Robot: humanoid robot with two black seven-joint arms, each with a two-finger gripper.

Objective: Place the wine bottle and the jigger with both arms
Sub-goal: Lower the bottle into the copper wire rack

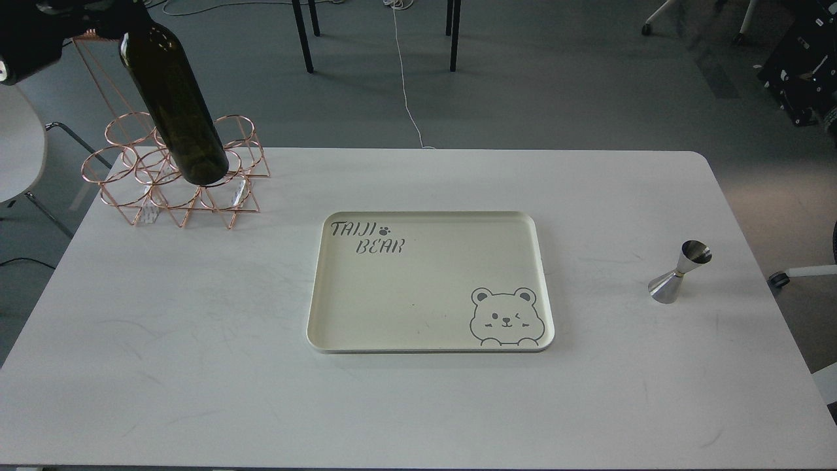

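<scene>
Gripping the wine bottle (pixel 173 98) near its neck, left arm (pixel 39 33) (jaws hidden), tilted above copper rack (pixel 131 190)

The wine bottle (pixel 175 104) is glossy dark green glass. The jigger (pixel 680 272) is polished steel. The rack (pixel 176 173) is shiny copper-coloured wire. The tray (pixel 392 294) looks matt cream plastic; the table (pixel 196 366) is smooth, scuffed white.

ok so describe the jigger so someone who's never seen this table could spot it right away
Start at the white table and its cream bear-printed tray. Look right of the tray, near the table's right edge: the jigger stands alone there. It is a small shiny steel hourglass-shaped cup, unlike anything nearby.
</scene>
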